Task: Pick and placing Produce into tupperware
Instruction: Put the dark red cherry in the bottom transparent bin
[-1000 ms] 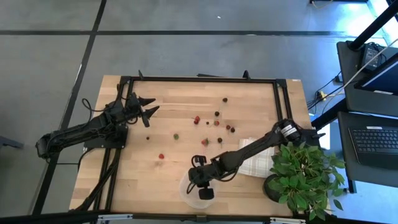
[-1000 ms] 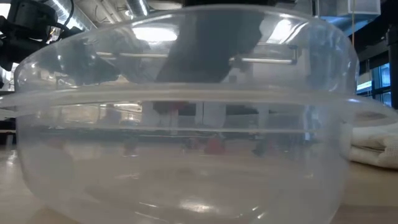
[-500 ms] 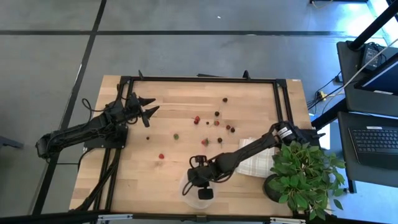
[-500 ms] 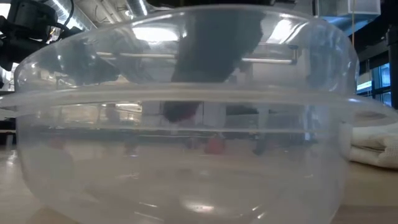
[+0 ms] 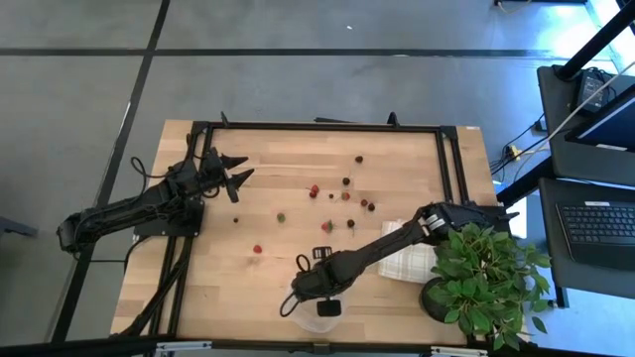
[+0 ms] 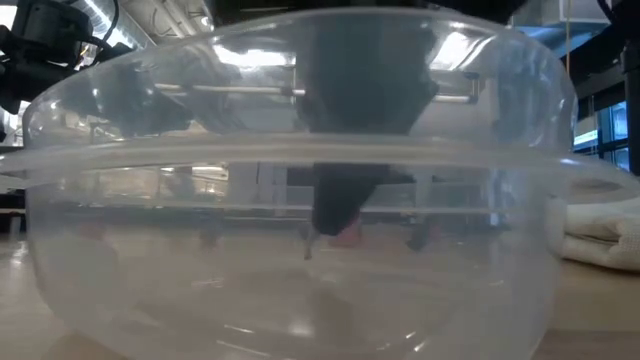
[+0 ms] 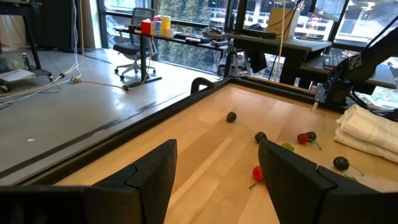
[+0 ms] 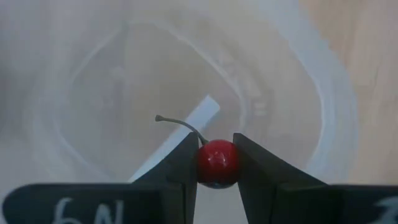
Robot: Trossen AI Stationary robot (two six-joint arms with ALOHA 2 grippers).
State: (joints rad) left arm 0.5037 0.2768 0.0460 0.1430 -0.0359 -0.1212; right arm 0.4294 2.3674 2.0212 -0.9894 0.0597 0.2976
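The clear round tupperware (image 5: 310, 311) stands at the table's near edge and fills the low view (image 6: 300, 160). My right gripper (image 5: 301, 290) hangs over it, pointing down, shut on a red cherry (image 8: 217, 163). The low view shows the gripper (image 6: 338, 205) dimly through the tupperware wall. Loose produce lies on the wood farther back: a red piece (image 5: 257, 249), a green one (image 5: 281, 216), another red (image 5: 314, 190) and dark ones (image 5: 346, 181). My left gripper (image 5: 238, 175) waits open at the far left, level above the table. My right gripper pinches the red cherry's round body (image 8: 217, 163) between its two fingertips, coming from above and pointing down. The thin stem (image 8: 180, 124) curves free beyond the fingers. The cherry hangs clear above the tupperware's floor (image 8: 143, 93).
A folded white checked cloth (image 5: 412, 260) lies at the right, under the right arm. A leafy potted plant (image 5: 486, 280) stands at the near right corner. Black frame rails (image 5: 317, 127) run along the far and side edges. More produce (image 7: 306, 137) lies ahead of the left gripper.
My right gripper has tipped from slanting to pointing almost straight down. It has shifted a little toward the table's right edge over the tupperware and sunk lower into it, keeping the cherry between its fingers.
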